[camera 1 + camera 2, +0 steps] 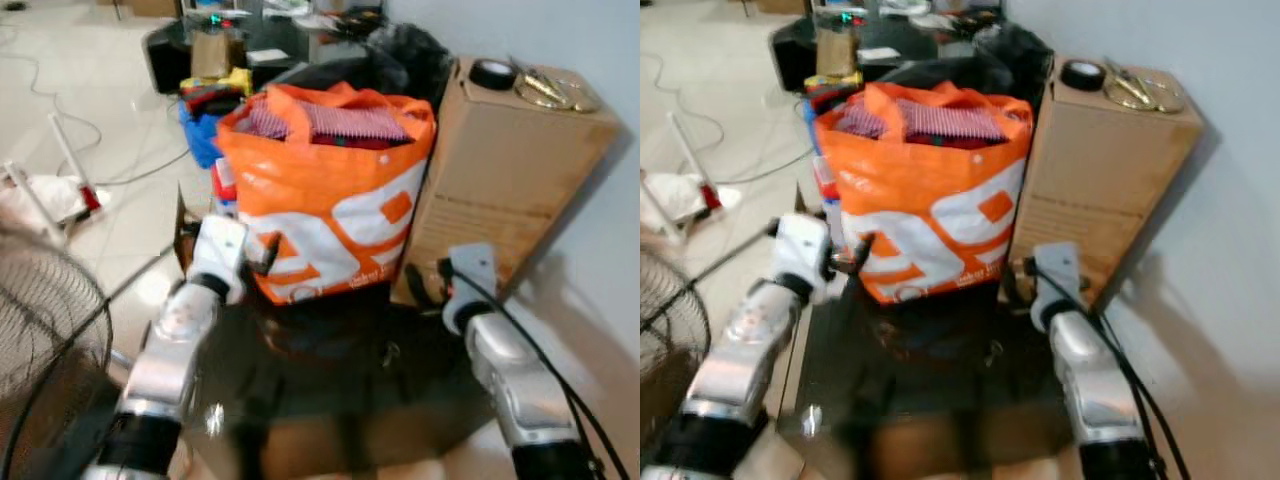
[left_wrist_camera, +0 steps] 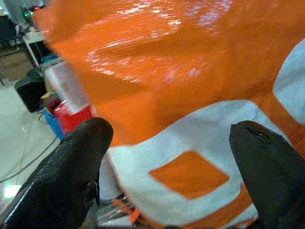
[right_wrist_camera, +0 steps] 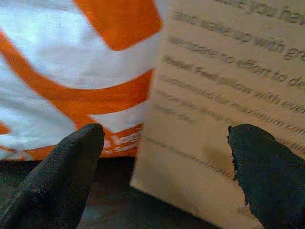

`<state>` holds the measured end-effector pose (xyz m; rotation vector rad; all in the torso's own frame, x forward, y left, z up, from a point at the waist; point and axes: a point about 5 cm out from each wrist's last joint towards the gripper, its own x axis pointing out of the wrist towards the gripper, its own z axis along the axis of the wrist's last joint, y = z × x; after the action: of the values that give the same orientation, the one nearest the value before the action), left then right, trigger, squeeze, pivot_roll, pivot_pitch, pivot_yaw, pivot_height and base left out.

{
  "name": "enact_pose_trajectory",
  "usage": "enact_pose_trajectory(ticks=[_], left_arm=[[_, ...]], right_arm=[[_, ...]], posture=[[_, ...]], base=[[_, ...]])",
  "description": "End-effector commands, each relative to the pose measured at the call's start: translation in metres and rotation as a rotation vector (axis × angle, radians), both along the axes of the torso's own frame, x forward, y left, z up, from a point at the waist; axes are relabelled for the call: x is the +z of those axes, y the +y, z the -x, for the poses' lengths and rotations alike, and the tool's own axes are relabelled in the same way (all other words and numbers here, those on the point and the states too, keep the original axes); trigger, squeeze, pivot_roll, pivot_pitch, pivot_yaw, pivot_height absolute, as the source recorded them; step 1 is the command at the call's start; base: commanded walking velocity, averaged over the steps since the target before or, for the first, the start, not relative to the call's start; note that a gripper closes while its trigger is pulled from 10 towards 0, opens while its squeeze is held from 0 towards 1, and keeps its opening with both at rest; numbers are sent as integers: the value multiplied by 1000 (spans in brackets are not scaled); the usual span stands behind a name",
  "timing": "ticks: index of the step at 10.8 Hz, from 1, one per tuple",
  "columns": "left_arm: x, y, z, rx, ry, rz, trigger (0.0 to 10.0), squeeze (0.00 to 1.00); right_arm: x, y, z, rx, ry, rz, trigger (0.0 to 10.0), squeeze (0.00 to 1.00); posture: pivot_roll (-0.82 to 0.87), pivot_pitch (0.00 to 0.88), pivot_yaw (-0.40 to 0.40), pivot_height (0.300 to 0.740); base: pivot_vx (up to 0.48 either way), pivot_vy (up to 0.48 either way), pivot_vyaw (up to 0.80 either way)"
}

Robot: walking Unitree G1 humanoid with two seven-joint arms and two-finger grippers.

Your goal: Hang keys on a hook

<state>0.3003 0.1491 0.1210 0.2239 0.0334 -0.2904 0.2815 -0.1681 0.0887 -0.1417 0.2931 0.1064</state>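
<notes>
A: Head cameras first — what do you make out?

B: Both arms are raised over a dark glossy tabletop. The left claw is right up against the front of an orange and white bag, which is stuffed with red striped cloth. The right claw sits at the gap between that bag and a cardboard box.

A: And the keys?

B: Past the right claw, on top of the box, lies something brass-coloured beside a roll of black tape. It may be the keys, but it's too blurred to be sure. No hook that I can find.

A: Left wrist camera?

B: The fingers are spread wide with nothing between them, the bag's orange panel straight ahead. Probably just held ready while the robot approaches.

A: Right wrist?

B: Spread too and empty, fingers framing the box's lower corner. There's printed text on the box; I can read something like "pillow" and "wake up with", the rest is smeared.
</notes>
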Motion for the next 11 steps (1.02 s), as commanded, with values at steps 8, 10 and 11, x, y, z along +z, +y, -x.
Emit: enact_pose_trajectory(ticks=[8, 10, 11], left_arm=[[-39, -17, 36, -575, 436, -207, 10000, 675], [-52, -6, 38, -613, 517, -320, 10000, 667], [-53, -5, 38, -607, 514, -321, 10000, 667]], right_arm=[[-51, 6, -7, 487, 295, 400, 10000, 0], [-68, 16, -6, 659, 372, 464, 10000, 0], [-71, 19, -7, 666, 375, 460, 10000, 0]], posture=[[-100, 0, -44, 740], [-101, 0, -54, 740], [-100, 0, -56, 740]], base=[[0, 0, 0], [0, 0, 0], [0, 0, 0]])
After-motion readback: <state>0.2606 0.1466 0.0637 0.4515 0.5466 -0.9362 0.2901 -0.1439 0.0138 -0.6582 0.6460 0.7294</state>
